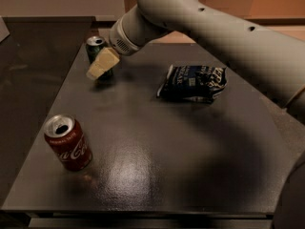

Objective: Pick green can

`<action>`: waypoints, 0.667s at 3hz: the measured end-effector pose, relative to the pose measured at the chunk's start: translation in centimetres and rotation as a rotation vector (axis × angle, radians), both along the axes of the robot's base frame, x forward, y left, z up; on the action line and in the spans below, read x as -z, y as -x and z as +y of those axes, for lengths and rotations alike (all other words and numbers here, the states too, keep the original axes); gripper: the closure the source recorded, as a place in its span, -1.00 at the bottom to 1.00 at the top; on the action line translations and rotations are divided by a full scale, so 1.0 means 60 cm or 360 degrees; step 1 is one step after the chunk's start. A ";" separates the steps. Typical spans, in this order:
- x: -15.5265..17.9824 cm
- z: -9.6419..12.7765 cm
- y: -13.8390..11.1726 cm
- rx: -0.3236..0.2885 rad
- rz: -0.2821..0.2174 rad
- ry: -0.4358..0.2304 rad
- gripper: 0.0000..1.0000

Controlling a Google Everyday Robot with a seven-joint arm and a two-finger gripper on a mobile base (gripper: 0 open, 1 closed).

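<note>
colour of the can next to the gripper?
Dark green, silver top: the green can, far left of the table. The gripper overlaps it in the camera view.

The scene is dim and warm-toned. Light seems to come from above: a soft pale sheen lies on the table (pixel 128 166), well in front of the green can (pixel 94 49). The gripper (pixel 102 64), brightest of all, hangs just before the can, with a faint shadow at the can's base. The arm (pixel 214 27) throws a broad, soft shadow right of the can.
</note>
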State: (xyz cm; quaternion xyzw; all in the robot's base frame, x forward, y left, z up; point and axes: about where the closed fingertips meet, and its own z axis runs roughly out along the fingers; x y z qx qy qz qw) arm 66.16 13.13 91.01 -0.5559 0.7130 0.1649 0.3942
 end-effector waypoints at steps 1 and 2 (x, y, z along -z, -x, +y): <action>0.013 0.018 -0.023 0.0037 0.0009 -0.0012 -1.00; 0.021 0.029 -0.043 0.0082 0.0037 -0.0040 -0.64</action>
